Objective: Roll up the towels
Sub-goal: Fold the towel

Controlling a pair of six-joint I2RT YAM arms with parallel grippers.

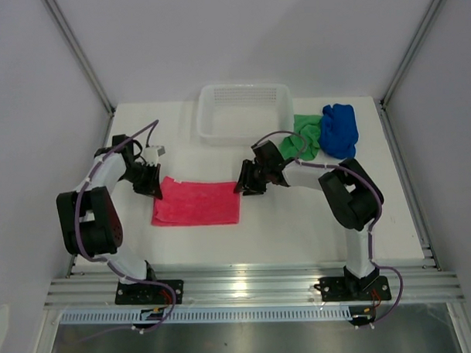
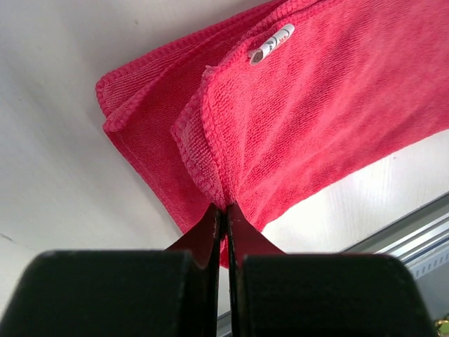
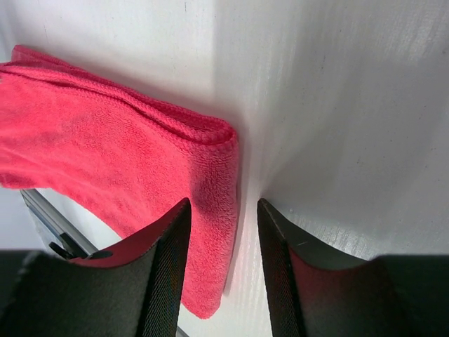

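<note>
Bright pink cloth towel (image 1: 196, 201) lies folded flat, left hand (image 2: 224, 210) pinching one end, right hand (image 3: 223, 207) spread astride the other.

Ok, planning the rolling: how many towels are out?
3: a bright pink cloth towel flat in front of the white plastic mesh basket; a crumpled green cloth towel right of the basket; a bunched royal blue cloth towel against the green.

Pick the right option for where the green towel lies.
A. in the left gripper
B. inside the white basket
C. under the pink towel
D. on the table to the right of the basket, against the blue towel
D: the green towel lies bunched on the table just right of the basket, touching the blue towel.
</note>
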